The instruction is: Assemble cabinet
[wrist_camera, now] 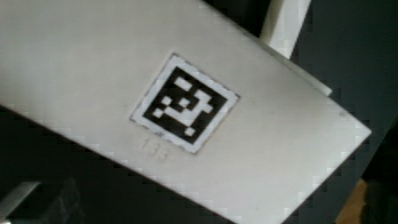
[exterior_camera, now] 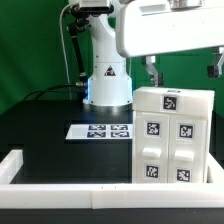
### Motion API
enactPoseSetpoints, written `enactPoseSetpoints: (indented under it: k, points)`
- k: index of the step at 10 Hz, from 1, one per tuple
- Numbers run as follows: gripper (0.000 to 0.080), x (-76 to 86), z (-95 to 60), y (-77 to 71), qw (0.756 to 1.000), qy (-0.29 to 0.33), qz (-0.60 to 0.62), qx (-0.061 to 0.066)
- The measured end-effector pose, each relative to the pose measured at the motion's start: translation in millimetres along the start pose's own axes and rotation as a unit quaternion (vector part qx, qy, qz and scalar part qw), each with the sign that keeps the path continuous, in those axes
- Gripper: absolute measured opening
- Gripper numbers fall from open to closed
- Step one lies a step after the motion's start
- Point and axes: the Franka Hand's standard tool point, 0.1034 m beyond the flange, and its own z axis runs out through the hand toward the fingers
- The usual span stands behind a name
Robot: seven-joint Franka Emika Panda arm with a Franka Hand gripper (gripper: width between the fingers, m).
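Note:
The cabinet [exterior_camera: 172, 135] is a blocky white box with several black-and-white tags, standing at the exterior view's right on the black table. My gripper [exterior_camera: 181, 70] hangs just above its top under the large white hand. Two dark fingers [exterior_camera: 150, 68] show wide apart, with nothing between them, so it is open and empty. In the wrist view a white cabinet panel [wrist_camera: 214, 110] with one tag [wrist_camera: 187, 103] fills most of the frame, lying slanted and very close. My fingertips do not show clearly there.
The marker board [exterior_camera: 101, 130] lies flat on the table in front of the robot's base [exterior_camera: 106, 80]. A long white border rail [exterior_camera: 70, 190] runs along the front and the exterior view's left edge. A green backdrop stands behind.

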Motion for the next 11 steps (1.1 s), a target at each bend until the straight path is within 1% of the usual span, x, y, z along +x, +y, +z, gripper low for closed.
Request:
enactPoseSetpoints:
  k: [3,4,5,7,9,10,11]
  points:
    - [0.0797,-1.4,0.8,1.4,0.995,-0.002,-0.102,0.000]
    - [0.0797,-0.7,1.8,1.7,0.988,0.000,-0.155,-0.006]
    - [0.0797,0.4,4.6,-0.6,0.975,0.006,-0.221,-0.015]
    - [0.0797,-2.8,8.8,-2.6,0.952,0.000,-0.305,-0.017]
    - [0.0797,-5.6,13.2,-0.3,0.929,-0.005,-0.369,-0.015]
    - [0.0797,-7.2,14.7,1.0,0.925,-0.007,-0.381,-0.014]
    - [0.0797,-9.0,17.1,2.3,0.926,-0.009,-0.378,-0.013]
